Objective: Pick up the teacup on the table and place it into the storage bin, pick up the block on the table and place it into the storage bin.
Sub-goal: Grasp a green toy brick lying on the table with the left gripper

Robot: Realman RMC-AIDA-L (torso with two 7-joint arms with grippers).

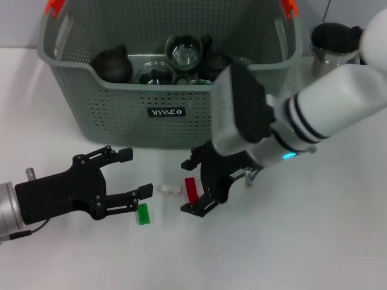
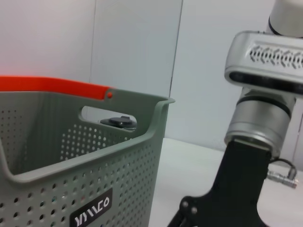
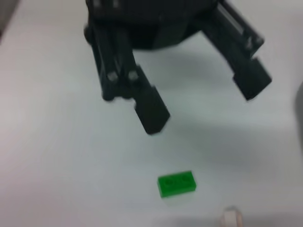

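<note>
White worktop [image 1: 314, 241] carries everything in view. Largest on it is the storage bin [image 1: 121, 124], a grey-green perforated basket with orange-red handle clips and a small black label, standing at the far side. Inside it lie a dark teapot [image 1: 112, 64], several glass cups [image 1: 185, 53] and other dark vessels, packed close together. A glass jug [image 1: 329, 45] stands on the worktop just beside the bin's right end.

Next in size, the right arm reaches in from the right, its white shell crossing in front of the bin. The right tool [image 1: 192, 190] hangs low over the worktop just before the bin's front wall, its black fingers spread with a red block [image 1: 191, 190] lying flat between them; whether the fingers touch the block cannot be told.

The left arm comes in from the left edge. The left tool [image 1: 136, 174] is held well above the worktop with its fingers spread wide, gripping nothing; the right wrist view shows it as well [image 3: 203, 106], both fingers apart above the surface.

A green block [image 1: 143, 214] lies flat on the worktop below the left tool's nearer fingertip. A small white piece [image 1: 169, 189] lies between the two tools, close to the red block.
</note>
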